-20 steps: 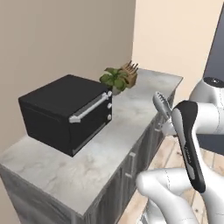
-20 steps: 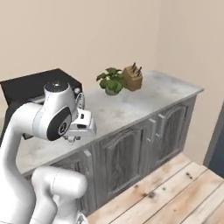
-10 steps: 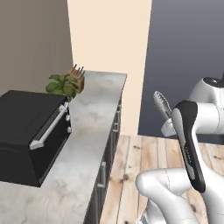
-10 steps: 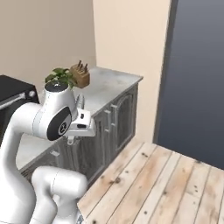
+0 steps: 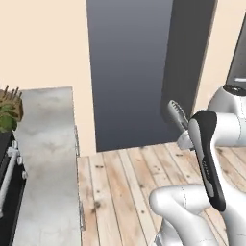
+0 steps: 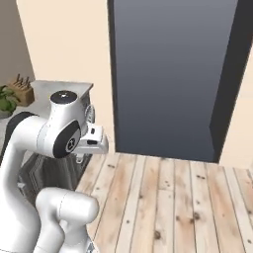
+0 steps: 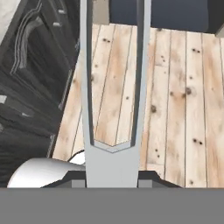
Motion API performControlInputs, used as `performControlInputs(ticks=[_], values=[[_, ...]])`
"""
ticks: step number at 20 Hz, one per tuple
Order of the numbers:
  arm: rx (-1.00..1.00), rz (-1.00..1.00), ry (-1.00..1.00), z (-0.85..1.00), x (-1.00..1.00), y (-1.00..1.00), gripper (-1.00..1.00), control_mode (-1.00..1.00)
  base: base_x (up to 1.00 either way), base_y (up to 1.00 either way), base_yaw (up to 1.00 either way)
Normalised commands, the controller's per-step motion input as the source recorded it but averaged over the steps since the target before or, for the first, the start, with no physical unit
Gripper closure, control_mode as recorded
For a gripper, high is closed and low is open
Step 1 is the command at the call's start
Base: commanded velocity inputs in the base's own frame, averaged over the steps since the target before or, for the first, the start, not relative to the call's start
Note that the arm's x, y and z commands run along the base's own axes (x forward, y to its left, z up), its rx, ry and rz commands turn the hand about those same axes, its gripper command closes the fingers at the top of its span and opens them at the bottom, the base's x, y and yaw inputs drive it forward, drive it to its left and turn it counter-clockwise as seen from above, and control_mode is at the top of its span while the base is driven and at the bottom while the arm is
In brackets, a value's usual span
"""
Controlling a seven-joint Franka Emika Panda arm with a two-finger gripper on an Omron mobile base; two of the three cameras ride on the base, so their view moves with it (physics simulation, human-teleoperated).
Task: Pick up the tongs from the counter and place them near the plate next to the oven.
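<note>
Wood floor (image 7: 175, 87) under the hand, dark cabinets (image 7: 30, 78) off to one side. Counter (image 5: 45, 158) runs along the left with a plant (image 5: 6, 115) at its far end. Gripper (image 7: 112, 177) pinches the tongs (image 7: 112, 131) at the hinge end, arms pointing away over the floor.

white arm (image 6: 44, 138), counter (image 6: 59, 89), knife block (image 6: 22, 89)

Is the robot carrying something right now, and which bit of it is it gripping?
Yes: the tongs. The gripper has its jaws closed on their joined hinge end, and the two arms stick out away from the hand over the wooden floor.
</note>
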Motion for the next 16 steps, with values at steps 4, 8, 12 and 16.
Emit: performControlInputs(ticks=[4,8,12,16], values=[[0.00,0.00,0.00,0.00,0.00,0.00,1.00,1.00,-0.04,-0.06,-0.62],[0.00,0.00,0.00,0.00,0.00,0.00,1.00,1.00,-0.02,-0.04,-0.59],[0.00,0.00,0.00,0.00,0.00,0.00,1.00,1.00,-0.01,-0.01,-0.59],[0.00,0.00,0.00,0.00,0.00,0.00,1.00,1.00,0.00,0.00,-0.56]])
